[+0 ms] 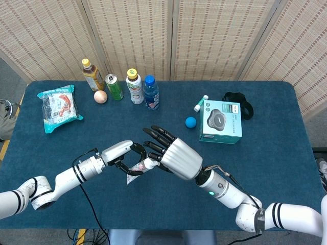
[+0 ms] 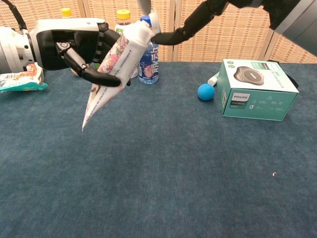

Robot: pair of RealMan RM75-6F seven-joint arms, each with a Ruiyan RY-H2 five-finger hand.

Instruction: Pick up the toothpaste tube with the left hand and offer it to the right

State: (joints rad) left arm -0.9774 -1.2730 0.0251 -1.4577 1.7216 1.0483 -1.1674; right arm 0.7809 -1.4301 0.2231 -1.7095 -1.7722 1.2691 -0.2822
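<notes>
Toothpaste tube (image 2: 110, 70) is off the desk (image 2: 163, 163), tilted, cap end up near top centre of the chest view, crimped tail pointing down-left. In the head view it shows only as a small patch (image 1: 139, 166) at frame centre, mostly hidden between the two hands.

Left robot hand (image 2: 74, 47) grips the tube around its middle, dark fingers (image 2: 94, 75) curled across the floral print. In the head view the same hand (image 1: 122, 153) sits centre-left.

Right robot hand (image 1: 171, 155) is just right of it, back of hand to the camera, fingers spread toward the tube's cap end. From the chest view one dark fingertip (image 2: 163, 37) sits right at the cap; touching or just short, can't tell. It isn't wrapped around anything.

Rest of the desk: teal Philips box (image 2: 256, 89) at right, blue ball (image 2: 205, 91) just left of it, small white tube (image 1: 200, 103) beside the box's upper-left corner, black item (image 1: 240, 103) behind the box. Row of bottles (image 1: 135, 87) and a green can (image 1: 114, 87) along the upper left, a peach-coloured ball (image 1: 100, 96) next to the can, snack bag (image 1: 59, 107) far left.
</notes>
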